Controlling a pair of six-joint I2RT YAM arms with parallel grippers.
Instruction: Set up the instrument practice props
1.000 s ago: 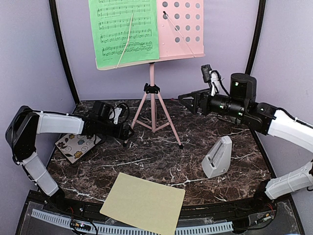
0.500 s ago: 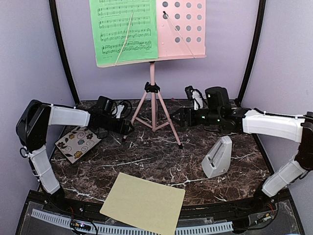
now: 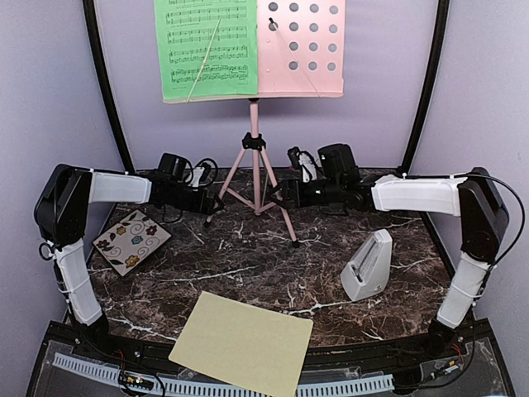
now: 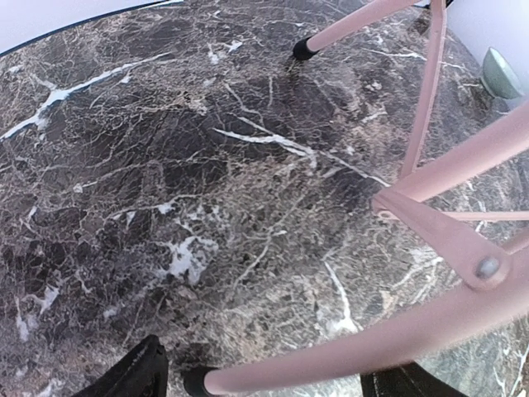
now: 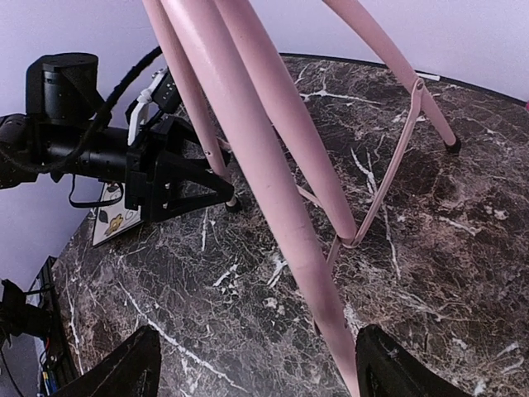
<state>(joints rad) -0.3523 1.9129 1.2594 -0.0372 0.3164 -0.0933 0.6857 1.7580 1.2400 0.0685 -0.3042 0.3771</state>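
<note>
The pink music stand [image 3: 302, 50] stands at the back of the table on its tripod. The green music sheet [image 3: 207, 50] rests on the left half of its desk. My left gripper [image 3: 213, 204] is open at the foot of the tripod's left leg [image 4: 347, 347], which lies across the gap between its fingers [image 4: 132, 376]. My right gripper [image 3: 277, 194] is open too. The front leg [image 5: 281, 190] passes between its fingers [image 5: 397, 372], nearer the right one. The pale yellow music sheet [image 3: 244, 343] lies flat at the near edge. The grey metronome [image 3: 368, 265] stands at the right.
A floral tile [image 3: 131, 240] lies on the marble table [image 3: 248, 265] at the left, below my left arm. A pale green bowl [image 4: 502, 73] shows behind the tripod in the left wrist view. Purple walls and black posts close in the back and sides.
My right arm came down and swung left to the tripod's front leg. My left gripper slid back to the left leg's foot. The stand's desk shifted slightly.
</note>
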